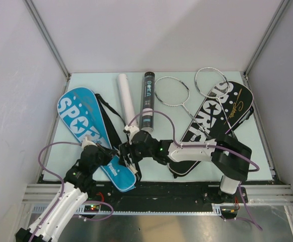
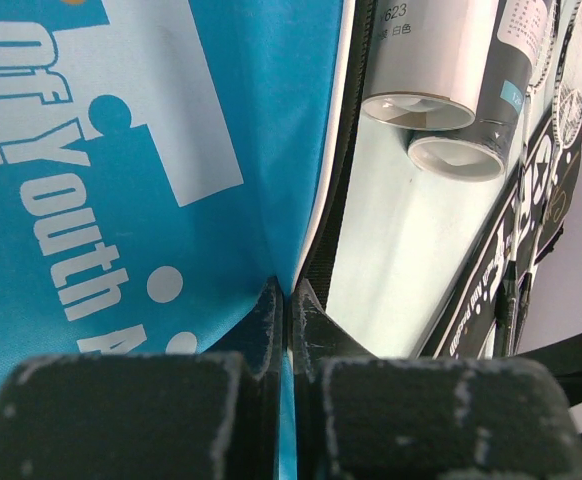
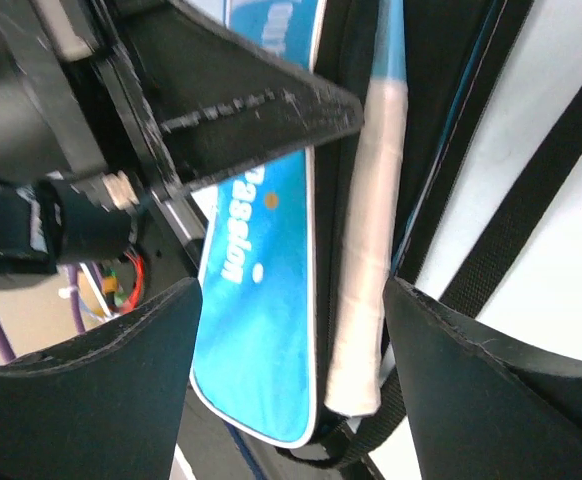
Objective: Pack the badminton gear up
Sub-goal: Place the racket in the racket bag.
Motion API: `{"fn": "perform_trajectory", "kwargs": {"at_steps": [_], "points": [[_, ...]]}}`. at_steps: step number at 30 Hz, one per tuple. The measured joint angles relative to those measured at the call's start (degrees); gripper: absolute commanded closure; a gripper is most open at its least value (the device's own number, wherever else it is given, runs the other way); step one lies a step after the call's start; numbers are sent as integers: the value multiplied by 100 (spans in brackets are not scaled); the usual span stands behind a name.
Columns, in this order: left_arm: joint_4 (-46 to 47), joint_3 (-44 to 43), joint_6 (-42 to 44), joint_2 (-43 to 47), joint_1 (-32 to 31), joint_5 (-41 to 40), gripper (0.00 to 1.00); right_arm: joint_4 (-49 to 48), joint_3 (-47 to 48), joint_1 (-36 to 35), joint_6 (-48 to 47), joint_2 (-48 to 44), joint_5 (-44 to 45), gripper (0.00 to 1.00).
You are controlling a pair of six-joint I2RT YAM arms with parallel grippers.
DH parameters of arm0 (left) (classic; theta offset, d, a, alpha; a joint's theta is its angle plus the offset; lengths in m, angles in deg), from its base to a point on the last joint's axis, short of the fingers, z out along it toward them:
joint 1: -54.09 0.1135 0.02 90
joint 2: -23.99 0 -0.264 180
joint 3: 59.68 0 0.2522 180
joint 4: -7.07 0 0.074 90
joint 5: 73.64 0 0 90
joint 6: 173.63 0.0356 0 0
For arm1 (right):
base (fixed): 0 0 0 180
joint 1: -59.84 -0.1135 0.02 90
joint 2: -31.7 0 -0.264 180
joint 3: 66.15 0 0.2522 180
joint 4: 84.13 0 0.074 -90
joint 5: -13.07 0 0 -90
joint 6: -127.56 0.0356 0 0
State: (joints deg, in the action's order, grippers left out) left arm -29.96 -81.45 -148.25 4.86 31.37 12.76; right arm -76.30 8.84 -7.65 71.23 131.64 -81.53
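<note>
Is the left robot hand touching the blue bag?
Touching. In the left wrist view, the left gripper is pinched shut on the edge of the blue cover.

Bright, even light all over. Shadows on the worktop (image 1: 96,83) are soft. Both wrist views are sharp far off, but the close fingers (image 2: 121,420) look dark and blurry.

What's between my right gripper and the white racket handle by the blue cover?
Nothing visible. The white racket handle lies bare between the open fingers of the right gripper. The left gripper, shut on the edge of the blue cover, sits close beside it.
</note>
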Motion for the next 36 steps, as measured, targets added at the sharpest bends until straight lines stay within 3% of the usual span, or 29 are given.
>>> {"fn": "perform_trajectory", "kwargs": {"at_steps": [9, 12, 15, 18, 22, 26, 29, 31, 34, 36], "points": [[15, -48, 15, -138, -4, -4, 100, -15, -229, -149, -286, 186, -127, 22], [24, -48, 13, -160, -4, -7, 100, -39, -229, -271, -315, 382, -127, 27], [20, -48, 13, -160, -4, -11, 100, -39, -229, -354, -354, 560, -127, 41], [24, -50, 13, -160, -4, -17, 100, -33, -240, -365, -330, 577, -138, 64], [61, -66, 13, -162, -4, -22, 100, -256, -365, -315, -96, 577, -238, 82], [48, -63, 15, -160, -4, -28, 100, -562, -542, -256, 205, 586, -387, 95], [17, -63, 17, -157, -4, -48, 100, -737, -573, -227, 380, 664, -494, 99], [0, -63, 35, -155, -4, -87, 92, -857, -575, -201, 474, 741, -581, 100], [-4, -63, 120, -162, -4, -138, 66, -994, -588, -164, 592, 813, -684, 100], [44, -76, 212, -210, -7, -155, 53, -1045, -590, -168, 667, 833, -691, 93]]}}
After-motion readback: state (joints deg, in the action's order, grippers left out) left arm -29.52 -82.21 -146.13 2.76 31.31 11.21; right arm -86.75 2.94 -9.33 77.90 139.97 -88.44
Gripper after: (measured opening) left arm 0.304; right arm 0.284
